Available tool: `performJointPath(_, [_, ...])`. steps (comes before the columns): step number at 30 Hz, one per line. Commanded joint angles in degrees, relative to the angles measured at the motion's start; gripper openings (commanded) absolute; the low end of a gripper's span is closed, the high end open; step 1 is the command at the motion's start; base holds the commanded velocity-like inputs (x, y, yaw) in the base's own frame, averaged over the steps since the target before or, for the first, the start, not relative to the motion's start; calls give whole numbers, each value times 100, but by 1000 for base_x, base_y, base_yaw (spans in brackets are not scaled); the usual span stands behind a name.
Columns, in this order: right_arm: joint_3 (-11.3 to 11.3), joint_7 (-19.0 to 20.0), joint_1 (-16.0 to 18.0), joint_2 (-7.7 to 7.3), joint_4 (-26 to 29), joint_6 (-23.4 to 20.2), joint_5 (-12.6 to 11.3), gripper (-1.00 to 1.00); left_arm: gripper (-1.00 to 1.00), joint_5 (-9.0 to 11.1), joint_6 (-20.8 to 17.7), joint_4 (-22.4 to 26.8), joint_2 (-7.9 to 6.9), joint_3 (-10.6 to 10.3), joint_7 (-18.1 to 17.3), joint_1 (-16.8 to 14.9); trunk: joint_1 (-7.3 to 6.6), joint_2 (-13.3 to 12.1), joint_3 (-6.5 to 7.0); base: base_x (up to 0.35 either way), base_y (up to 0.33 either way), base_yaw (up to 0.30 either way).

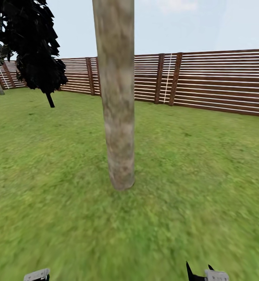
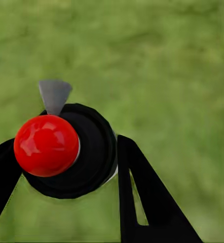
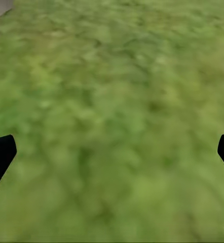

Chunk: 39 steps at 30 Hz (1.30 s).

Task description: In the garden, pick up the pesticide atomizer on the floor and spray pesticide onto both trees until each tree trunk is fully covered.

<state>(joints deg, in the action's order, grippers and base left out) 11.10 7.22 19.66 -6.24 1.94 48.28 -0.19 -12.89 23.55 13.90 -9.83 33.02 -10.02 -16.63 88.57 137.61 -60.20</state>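
Green grass (image 1: 207,164) spreads across the whole lower part of the head view, and behind it we see a brown slatted wooden fence (image 1: 219,82) running along the upper half from the left edge to the right edge, under a pale sky. Just left of centre a thick tree trunk (image 1: 117,97) rises from the lawn and runs out of the top of the frame; it is mottled beige and grey-brown, bare of branches, and looks narrower where it meets the grass. In the upper left corner stands a dark conifer (image 1: 34,43) on a thin black stem, well apart from the trunk and close to the fence.

At the bottom edge of the head view we see a grey piece of the left arm (image 1: 36,275) toward the left, and the right gripper (image 1: 199,271) with its black finger tips toward the right.

In the left wrist view the left gripper (image 2: 66,162) has its two black fingers (image 2: 142,187) closed around the pesticide atomizer (image 2: 86,152), whose black round body, red ball-shaped top and small grey nozzle sit in the centre-left of the frame, above blurred grass.

In the right wrist view the right gripper's fingers (image 3: 0,154) show at the far left and far right edges, spread wide, with only lawn between them.
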Motion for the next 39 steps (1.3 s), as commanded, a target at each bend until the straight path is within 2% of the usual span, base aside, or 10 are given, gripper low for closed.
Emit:
performJointPath(1, [46, 56, 3, -1, 16, 14, -2, 100, -100, -52, 19, -1, -6, 39, -34, -5, 2, 2, -5, 336, 0, 0])
performJointPath(4, [42, 58, 3, -17, 615, -19, 3, 100, -100, -161, -1, 14, -30, -19, -54, -79, 2, 2, -5, 113, 0, 0])
performJointPath(7, [42, 80, 3, -32, 1426, -285, 274, 100, -100, -916, -12, 74, -76, -403, -130, -161, 2, 2, -5, 19, 0, 0])
performJointPath(13, [42, 107, 635, 123, 1864, -1370, 3039, 100, -100, -2786, -86, 248, -113, -1248, -1526, -1006, 2, 2, -5, 1, 0, 0])
performJointPath(14, [39, 143, 719, 273, 1870, -1417, 3501, 100, -100, -3077, -87, 251, -114, -1298, -1972, -1186, 2, 2, -5, 0, 0, 0])
performJointPath(15, [38, 1359, 983, 832, 1911, -1786, 5036, 100, -100, -4240, -134, 261, -67, -1333, -3262, -1602, 2, 2, -5, 0, 0, 0])
performJointPath(17, [41, 1970, 1075, 1107, 2092, -2015, 5521, 100, -100, -4664, -286, 258, -32, -1343, -3638, -1779, 2, 2, -5, 0, 0, 0])
performJointPath(21, [38, 2672, 1123, 1236, 2204, -2096, 5678, 100, -100, -5195, -545, 280, -12, -1348, -4354, -1851, 2, 2, -5, 0, 0, 0])
performJointPath(22, [36, 2855, 1130, 1250, 2209, -2103, 5687, -100, -100, -5323, -566, 306, -11, -1345, -4494, -1856, 2, 2, -5, 0, 0, 0])
performJointPath(39, [-1119, 3318, 1139, 1624, 2198, -2112, 5687, -100, -100, -6352, -640, 339, 782, -1342, -4707, -1861, 2, 2, -5, 0, 0, 0])
